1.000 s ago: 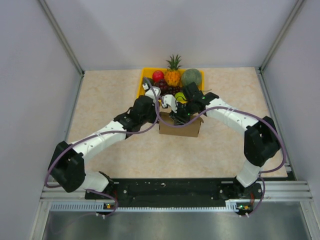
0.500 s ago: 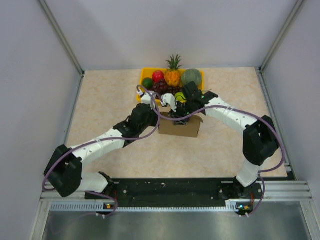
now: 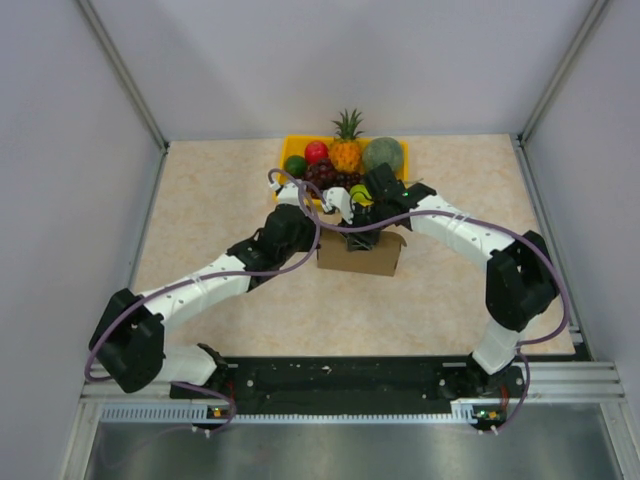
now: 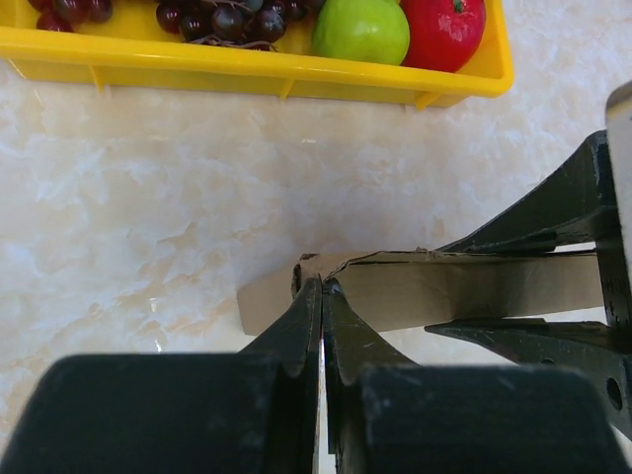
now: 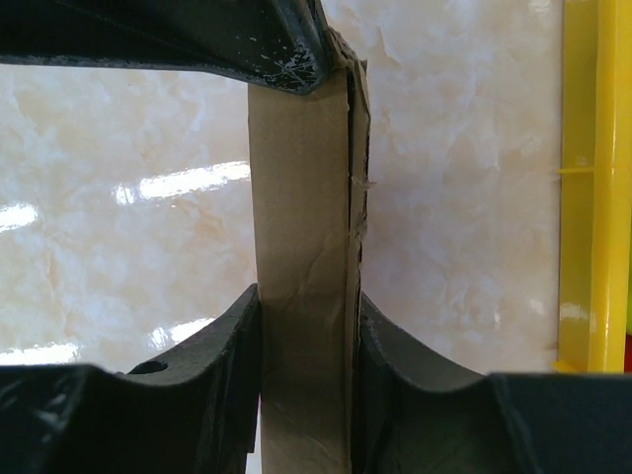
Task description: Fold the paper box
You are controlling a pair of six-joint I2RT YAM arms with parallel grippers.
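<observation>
The paper box (image 3: 364, 257) is a brown cardboard carton standing mid-table, just in front of the fruit tray. My left gripper (image 3: 334, 214) is at its back left corner. In the left wrist view the left gripper (image 4: 322, 286) is shut, its tips pinching the end of a cardboard wall (image 4: 464, 286). My right gripper (image 3: 362, 234) comes down on the box's top. In the right wrist view the right gripper (image 5: 304, 341) is shut on an upright, doubled cardboard wall (image 5: 301, 188), one finger on each side. The box's inside is hidden by the arms.
A yellow fruit tray (image 3: 283, 163) stands right behind the box, holding a pineapple (image 3: 346, 148), a melon (image 3: 383, 154), apples and grapes. Its rim shows in the left wrist view (image 4: 247, 74) and in the right wrist view (image 5: 592, 197). Walls enclose the table on both sides and at the back.
My left arm has barely moved and its gripper is still at the box's back left corner. The box's raised flaps look unchanged. The right gripper has barely moved.
</observation>
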